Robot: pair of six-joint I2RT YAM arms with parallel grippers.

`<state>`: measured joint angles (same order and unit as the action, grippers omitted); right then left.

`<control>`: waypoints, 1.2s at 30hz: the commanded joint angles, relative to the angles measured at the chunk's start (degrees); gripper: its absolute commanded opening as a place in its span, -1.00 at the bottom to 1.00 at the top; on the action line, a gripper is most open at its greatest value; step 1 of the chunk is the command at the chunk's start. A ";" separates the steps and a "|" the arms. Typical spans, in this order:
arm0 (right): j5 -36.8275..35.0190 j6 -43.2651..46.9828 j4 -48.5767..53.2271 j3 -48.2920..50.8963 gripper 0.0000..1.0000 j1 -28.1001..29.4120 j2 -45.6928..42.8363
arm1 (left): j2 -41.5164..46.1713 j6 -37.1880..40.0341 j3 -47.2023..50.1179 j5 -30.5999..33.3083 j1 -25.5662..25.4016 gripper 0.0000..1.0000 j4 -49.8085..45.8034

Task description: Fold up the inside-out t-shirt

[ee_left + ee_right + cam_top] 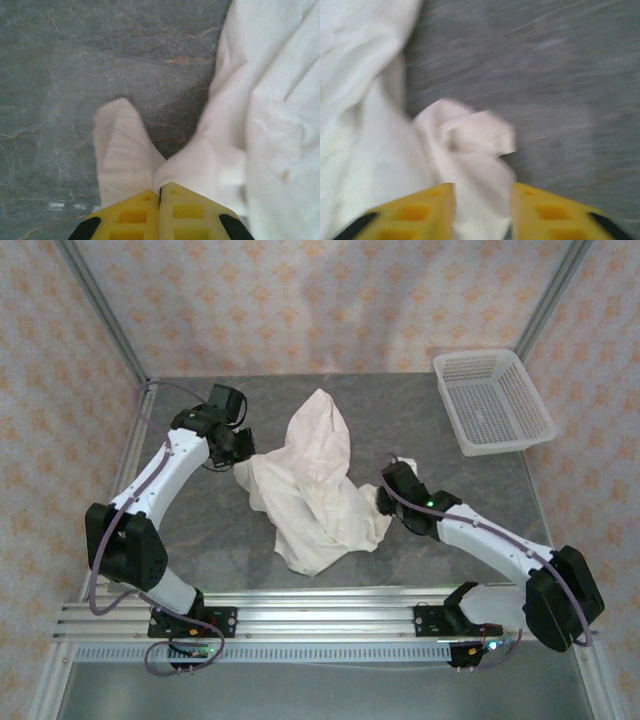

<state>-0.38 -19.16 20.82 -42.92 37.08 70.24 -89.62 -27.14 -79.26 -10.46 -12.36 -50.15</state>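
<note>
The left gripper (160, 190), jaws shut, holds one corner of the inside-out t-shirt (315, 490). The right gripper (483, 189) stands half-wide astride the opposite corner. The cloth lies bunched between both grippers.

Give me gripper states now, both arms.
Left gripper: shut on the t-shirt.
Right gripper: open, jaws astride a fold of the t-shirt.

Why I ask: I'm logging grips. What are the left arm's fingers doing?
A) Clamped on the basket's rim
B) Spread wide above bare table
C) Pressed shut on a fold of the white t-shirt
C: the left fingers meet, with a fold of the t-shirt pinched between them.
</note>
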 commanded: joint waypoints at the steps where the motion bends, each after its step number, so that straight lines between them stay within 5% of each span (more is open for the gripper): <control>1: 14.74 4.11 -3.77 -7.84 0.03 5.83 7.66 | 0.47 -1.49 1.63 -4.76 -0.34 -1.00 1.83; 8: 17.85 1.67 -13.47 -21.31 0.40 9.64 27.71 | 2.31 -2.93 3.94 -5.17 -0.49 -1.00 3.03; 14: 20.81 4.45 -4.50 -37.06 0.47 10.54 43.94 | 2.87 -0.64 3.32 -2.31 -0.43 -1.00 -0.09; 16: 18.94 4.88 -2.28 -39.13 0.37 10.64 45.88 | 3.22 -0.80 3.41 -1.65 -0.44 -1.00 -0.11; 18: 16.62 4.73 -1.26 -39.30 -0.01 10.63 45.54 | 3.49 -1.23 3.68 -1.03 -0.45 -1.00 0.00; 21: 14.51 5.11 -0.76 -38.01 -0.81 10.62 41.89 | 3.58 -1.05 3.19 0.35 -0.23 -1.00 -0.69; 23: 12.47 5.36 -1.28 -36.01 -1.00 10.33 37.10 | 3.58 -0.20 2.10 1.57 0.09 -1.00 -1.98; 29: -0.50 8.88 -0.61 -29.04 -1.00 4.67 13.76 | 7.33 2.44 -6.12 4.09 4.72 -1.00 -8.02; 36: -11.28 11.92 6.28 -35.90 -1.00 -12.94 -8.73 | 15.24 6.86 -19.21 9.56 6.48 -1.00 -9.84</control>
<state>-3.88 -10.55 22.04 -74.89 25.71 64.64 -77.87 -23.51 -93.56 -4.84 -5.96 -57.30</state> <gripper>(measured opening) 0.042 0.041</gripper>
